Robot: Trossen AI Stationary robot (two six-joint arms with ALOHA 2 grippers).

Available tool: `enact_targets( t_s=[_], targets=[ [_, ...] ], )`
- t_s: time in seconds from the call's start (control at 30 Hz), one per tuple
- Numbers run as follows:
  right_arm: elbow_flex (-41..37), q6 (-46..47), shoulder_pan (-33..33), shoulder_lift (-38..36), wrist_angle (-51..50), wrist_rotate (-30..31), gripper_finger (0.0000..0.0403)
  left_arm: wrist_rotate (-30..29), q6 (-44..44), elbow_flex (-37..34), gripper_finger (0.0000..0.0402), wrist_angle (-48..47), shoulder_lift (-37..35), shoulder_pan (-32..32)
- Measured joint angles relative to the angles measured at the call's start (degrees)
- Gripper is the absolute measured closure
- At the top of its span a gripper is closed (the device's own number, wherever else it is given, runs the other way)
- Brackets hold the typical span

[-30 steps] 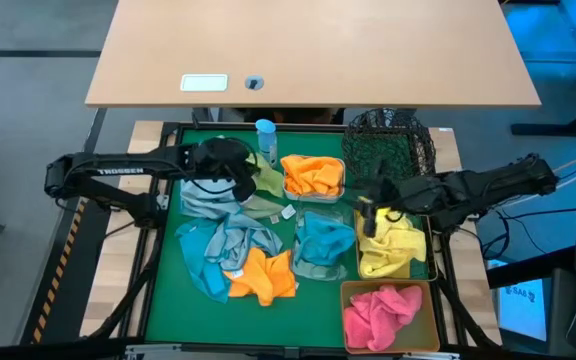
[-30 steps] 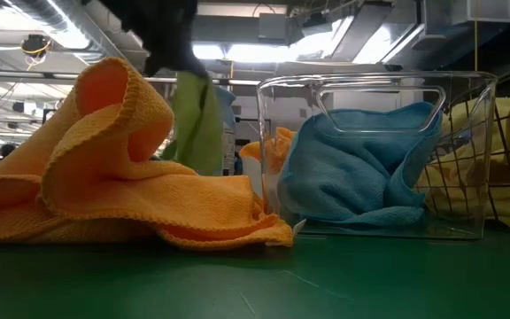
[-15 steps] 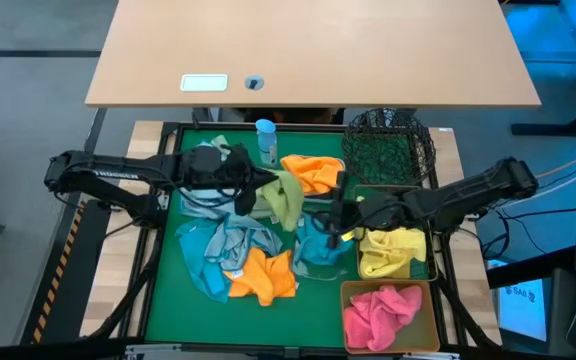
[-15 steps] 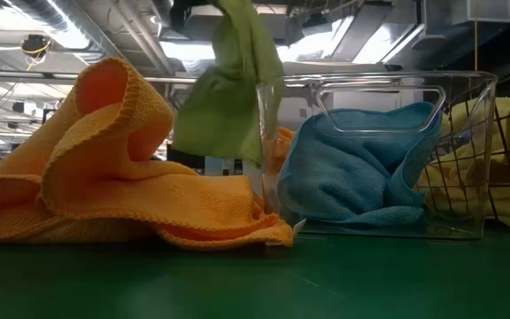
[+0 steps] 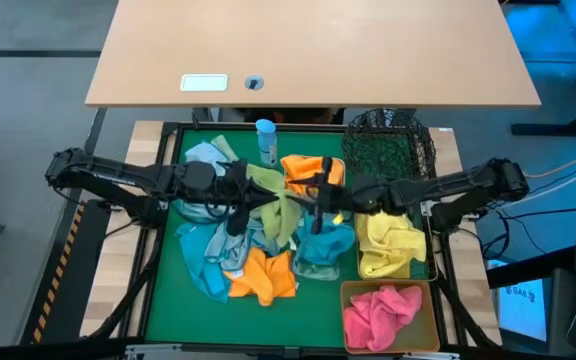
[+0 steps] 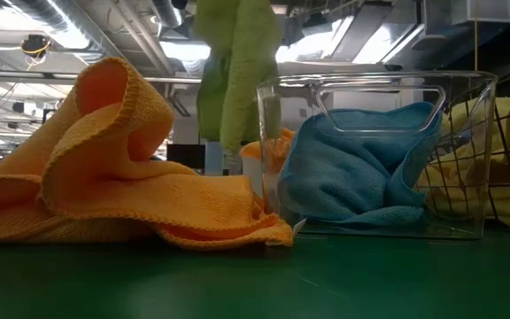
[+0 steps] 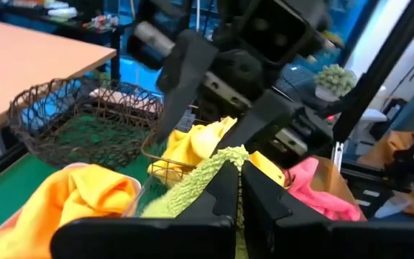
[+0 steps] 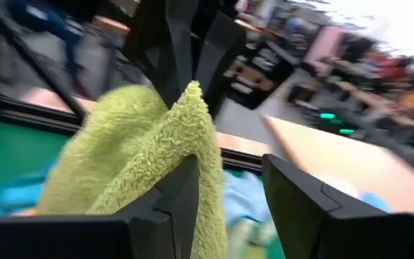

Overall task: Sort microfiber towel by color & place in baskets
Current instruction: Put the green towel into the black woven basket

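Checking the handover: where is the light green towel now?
The light green towel hangs mid-table, pinched by the left gripper, with the open right gripper beside it.

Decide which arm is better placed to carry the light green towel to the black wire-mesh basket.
Probably the right. The left gripper pinches the light green microfiber towel, the open right gripper is beside it, and the black round wire-mesh basket sits on the right arm's side.

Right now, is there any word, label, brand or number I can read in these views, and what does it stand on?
None can be read.
The white card on the wooden tabletop: any print is too small to read.
The left arm: no lettering shows on it.
The blue-capped bottle: no label can be made out.
Room behind the table, low and wrist views: too blurred to show any sign.
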Motion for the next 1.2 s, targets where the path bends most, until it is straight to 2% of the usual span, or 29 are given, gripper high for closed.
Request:
enact_targets(
  t_s=[0.27,0.53,0.77,1.03,1.2],
  targets=[
    [0.0,9.34,-3.65,0.0,-0.12,-20.45,0.0249,-0.1,5.19,-0.02,0.0401,0.81,0.02,-1.52],
    [0.0,10.75,-3.49,0.0,-0.11,-27.56,0.0249,0.55,7.67,-0.04,0.0401,0.57,0.03,-2.2],
    [0.0,10.77,-3.49,0.0,-0.11,-27.9,0.0249,0.54,7.67,-0.04,0.0401,0.74,0.02,-2.2],
    [0.0,14.88,-3.51,0.0,-0.11,-19.98,0.0249,0.52,7.67,-0.04,0.0401,2.78,0.02,-2.18],
    [0.0,14.88,-3.51,0.0,-0.09,-21.09,0.0249,0.52,10.22,-0.07,0.0401,6.28,1.29,-2.18]
  ],
)
